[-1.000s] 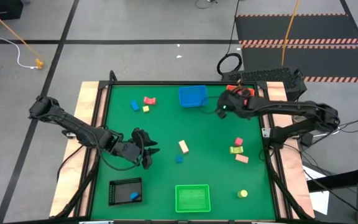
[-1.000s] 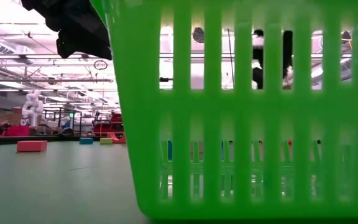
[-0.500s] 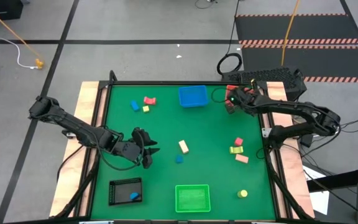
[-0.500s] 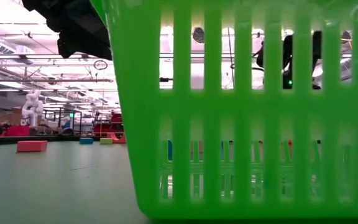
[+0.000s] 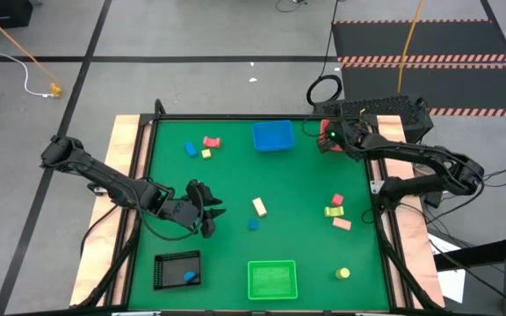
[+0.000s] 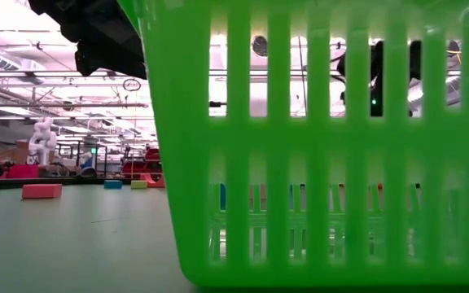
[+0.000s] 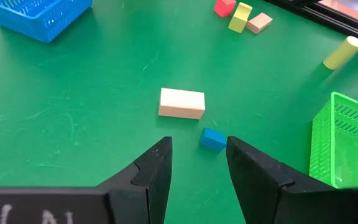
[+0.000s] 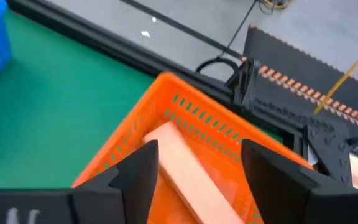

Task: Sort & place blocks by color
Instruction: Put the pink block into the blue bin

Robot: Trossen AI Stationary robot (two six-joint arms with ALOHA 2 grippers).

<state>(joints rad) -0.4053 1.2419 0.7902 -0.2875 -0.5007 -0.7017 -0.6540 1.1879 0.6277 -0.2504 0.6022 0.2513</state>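
My right gripper hangs open over the orange tray at the table's far right corner. A pink bar lies in that tray, between and below the fingers. My left gripper is open and hovers well above the left middle of the table, its fingers pointing at a blue cube and a tan block. More blocks are on the green mat: a pink, yellow and tan cluster, a yellow cylinder, and a blue, red and yellow group.
A blue tray stands at the far middle and a green tray at the near middle, its slatted wall filling the low view. A black tray at the near left holds a blue block.
My right gripper has swung from beside the blue tray toward the table's far right corner and now hangs over the orange tray.
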